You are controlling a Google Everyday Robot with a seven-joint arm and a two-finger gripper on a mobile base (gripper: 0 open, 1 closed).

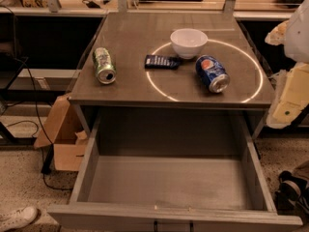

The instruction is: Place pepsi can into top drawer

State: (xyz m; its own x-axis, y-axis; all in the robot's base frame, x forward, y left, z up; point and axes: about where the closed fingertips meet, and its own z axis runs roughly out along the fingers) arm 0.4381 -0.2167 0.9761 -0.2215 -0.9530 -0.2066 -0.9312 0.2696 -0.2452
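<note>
One claw (291,100) shows at the right margin, a pale cream-yellow shape just off the right edge of the tabletop (135,35), near its front right corner. It holds nothing, and whether it is wide or narrow cannot be told from here. Nearest to it is the pepsi can (212,73), which lies on its side in the front right part of the tabletop. The can's silver end points toward the front right corner and its round logo faces up. It sits inside a thin bright ring of light (153,85) drawn on the surface. Just behind the can, toward the back edge, a white bowl (189,42) stands upright. Left of the can, close to the bowl's base, lies a flat dark-blue packet (162,61). Well apart from these, near the left edge, a green-and-silver can (104,65) also lies on its side, its open end toward the front edge. Under the front edge the top drawer (90,164) is pulled fully out, with its grey bottom and low side walls in plain view. On the floor by the front left corner is a cardboard box (65,144).
</note>
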